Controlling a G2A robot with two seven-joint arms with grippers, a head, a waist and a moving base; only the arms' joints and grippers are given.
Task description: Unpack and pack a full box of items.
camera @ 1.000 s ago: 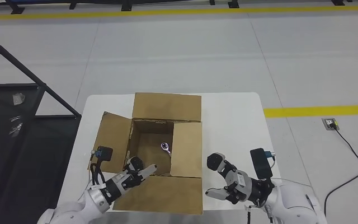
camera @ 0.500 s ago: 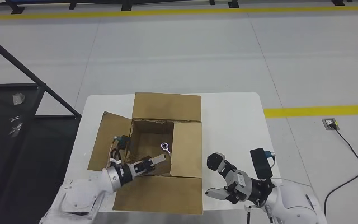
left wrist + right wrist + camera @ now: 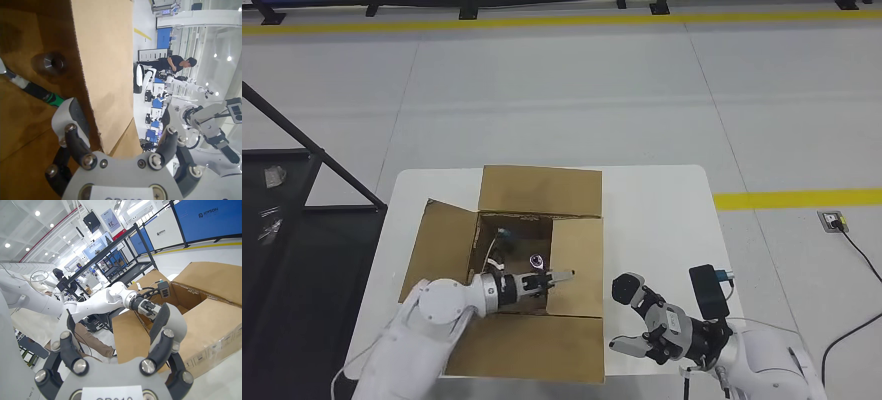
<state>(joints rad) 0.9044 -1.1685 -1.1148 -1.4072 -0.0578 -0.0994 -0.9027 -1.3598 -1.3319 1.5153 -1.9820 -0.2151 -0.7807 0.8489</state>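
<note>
An open cardboard box (image 3: 542,190) stands on the white table (image 3: 662,210). On its floor lie a dark round object and a tool with a black and green handle (image 3: 39,92), its shiny head seen from above as a glint. My left gripper (image 3: 554,277) is inside the box at its right side and is open. One finger (image 3: 72,111) is inside, and the edge of the right flap (image 3: 105,75) stands between the two fingers. My right gripper (image 3: 625,318) hangs open and empty just right of the box, near the table's front edge.
The box flaps except the right one are folded outward, and the front one (image 3: 527,348) lies toward me. A black rack (image 3: 282,200) stands left of the table. Bare table (image 3: 662,210) shows to the right of the box and behind it.
My left arm has swung from the front left corner of the box into the box and across to its right flap. The right arm has kept still.
</note>
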